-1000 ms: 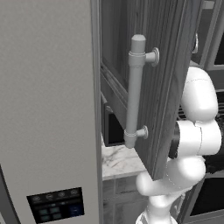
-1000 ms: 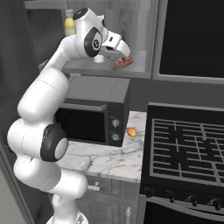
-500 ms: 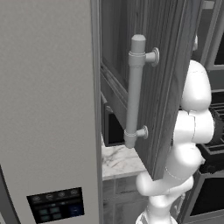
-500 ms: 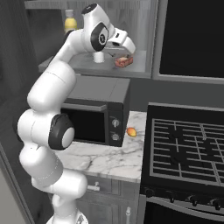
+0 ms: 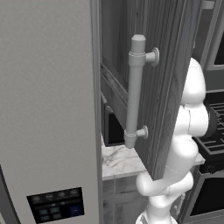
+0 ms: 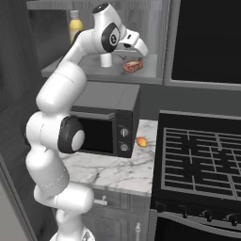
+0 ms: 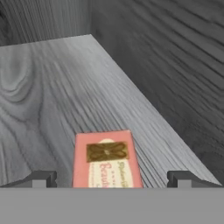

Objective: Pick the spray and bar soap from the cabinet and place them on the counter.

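1. Soap first: the bar soap [image 7: 107, 159] lies flat on the shelf of the cabinet [image 5: 162, 78], its door swung open with the long bar handle [image 5: 134, 89] facing the left base camera.
2. In the hand view the block sits directly ahead of the gripper [image 7: 112, 179], centred between the two dark fingertips [image 7: 40, 178] — each tip stands clear of its side, so the pincer is spread wider than the soap and holds nothing.
3. Its long axis runs away from the hand, along the line of approach; the long sides face the fingers, which looks right for closing across the width.
4. From the right base view the gripper [image 6: 136, 47] hangs just above the bar soap [image 6: 132, 66] — a short advance should seat it.
5. A yellow bottle [image 6: 75, 27] with a grey cap, probably not the spray, stands further left on the shelf.
6. Below, the counter [image 6: 117, 169] has bare marble beside the microwave [image 6: 103, 123].
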